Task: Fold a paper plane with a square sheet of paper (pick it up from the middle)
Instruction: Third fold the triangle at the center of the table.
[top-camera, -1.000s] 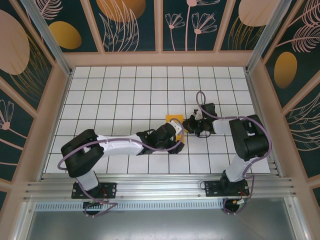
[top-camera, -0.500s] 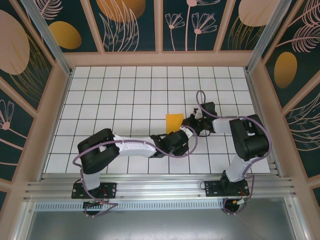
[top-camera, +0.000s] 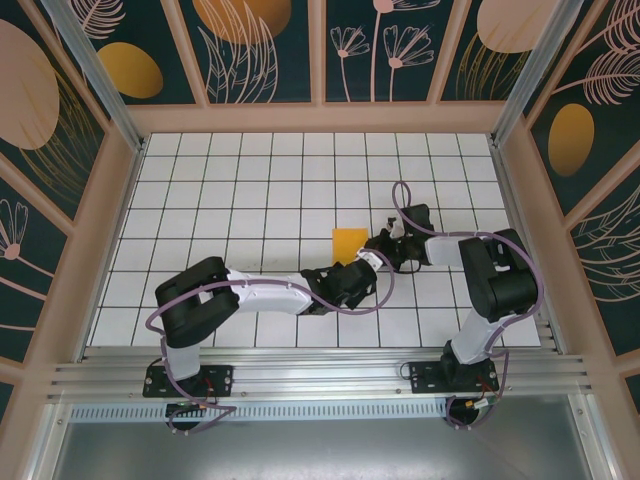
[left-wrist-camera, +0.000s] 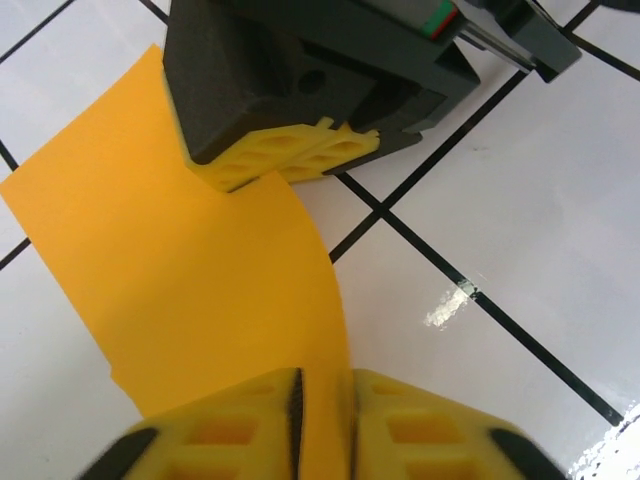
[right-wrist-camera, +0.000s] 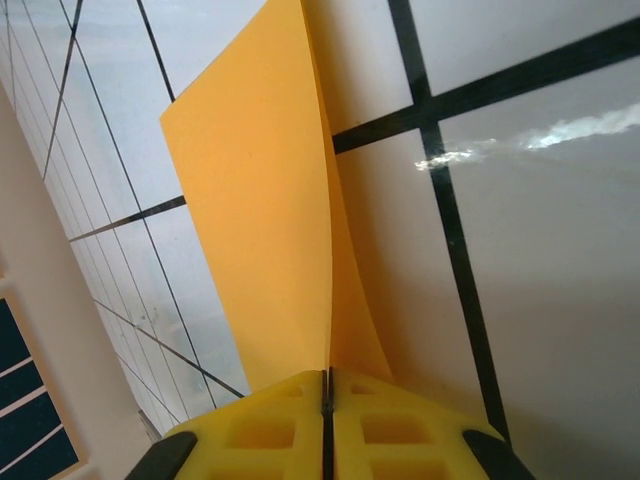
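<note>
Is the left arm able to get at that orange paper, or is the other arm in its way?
Yes, it seems so: the left tool is closing on one edge of the square sheet of paper. The right tool grips the adjacent edge, so neither blocks the other.

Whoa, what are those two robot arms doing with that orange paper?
The two robot arms are working together on a paper plane. The left hand is closing on one edge of the square sheet of paper. The right hand is pinching the adjacent side. The paper bends between them over the white tiled table, near its middle. It does not look like a pointy plane yet, so there is more folding to do.
</note>
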